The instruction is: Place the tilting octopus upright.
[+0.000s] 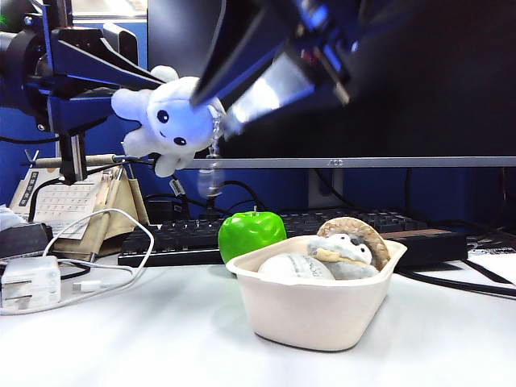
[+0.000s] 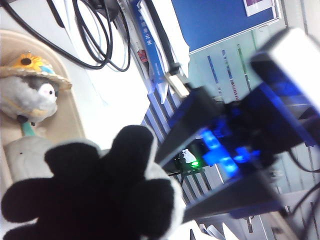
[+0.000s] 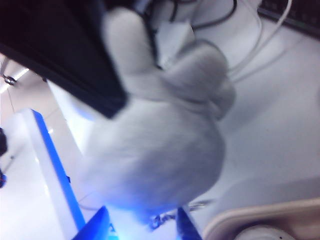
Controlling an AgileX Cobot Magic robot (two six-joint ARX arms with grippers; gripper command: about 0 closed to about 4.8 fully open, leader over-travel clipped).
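The octopus is pinched aloft by the closed left end effector; the right end effector, spread beside its head, should close on it next, to take it from the left.

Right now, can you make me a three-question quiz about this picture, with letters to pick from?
1. Where is the octopus?
A. in the tub
B. up in the air between the two arms
C. on the keyboard

2. What colour is the apple?
A. red
B. yellow
C. green

3. How is the left gripper?
A. shut on the octopus
B. wide open and holding nothing
C. resting on the table

Answers:
1 B: it hangs above the table, the left gripper on it and the right gripper at its other side.
2 C: bright green, beside the tub.
3 A: its fingers pinch the octopus.
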